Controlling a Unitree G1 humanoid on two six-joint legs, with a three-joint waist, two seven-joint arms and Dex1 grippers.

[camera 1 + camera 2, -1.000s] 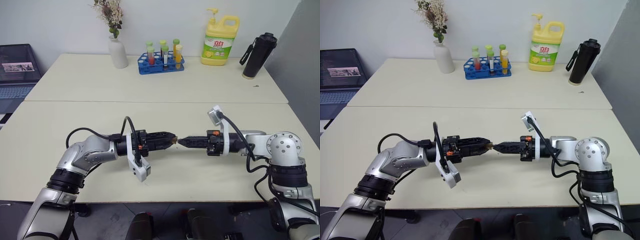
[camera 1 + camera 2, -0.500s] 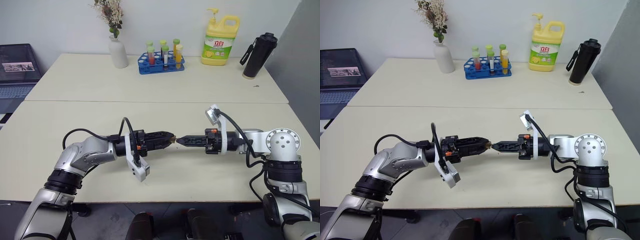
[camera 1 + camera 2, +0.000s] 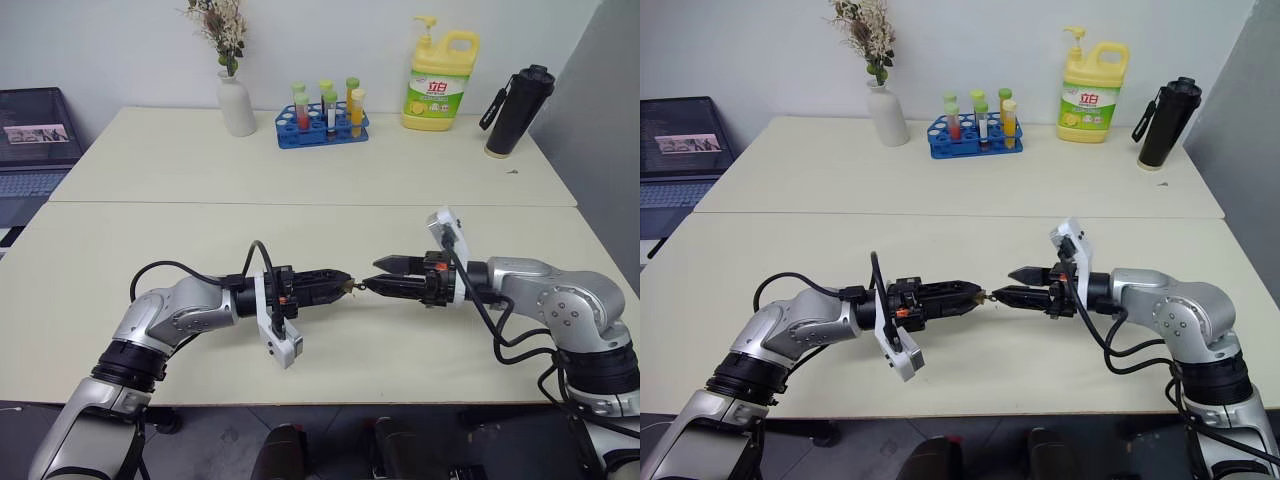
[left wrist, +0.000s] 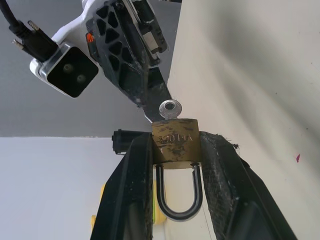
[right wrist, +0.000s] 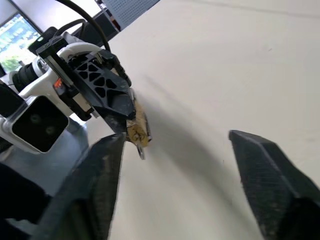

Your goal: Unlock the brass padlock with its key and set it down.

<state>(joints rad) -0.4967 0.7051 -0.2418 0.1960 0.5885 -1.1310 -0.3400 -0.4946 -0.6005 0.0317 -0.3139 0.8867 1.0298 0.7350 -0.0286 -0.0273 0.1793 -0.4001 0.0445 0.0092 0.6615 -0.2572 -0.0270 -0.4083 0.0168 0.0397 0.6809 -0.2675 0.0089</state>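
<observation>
Right jaws now off key (image 4: 170, 108)

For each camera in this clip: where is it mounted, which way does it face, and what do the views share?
Head pair: looks forward and down over the table; left gripper and open right gripper meet at its middle.
Left wrist: looks along its fingers, clamped on the padlock, key in it; the right gripper lies beyond.
Right wrist: looks between its spread fingers at the left gripper.
Shared: padlock and key show in both wrist views.
</observation>
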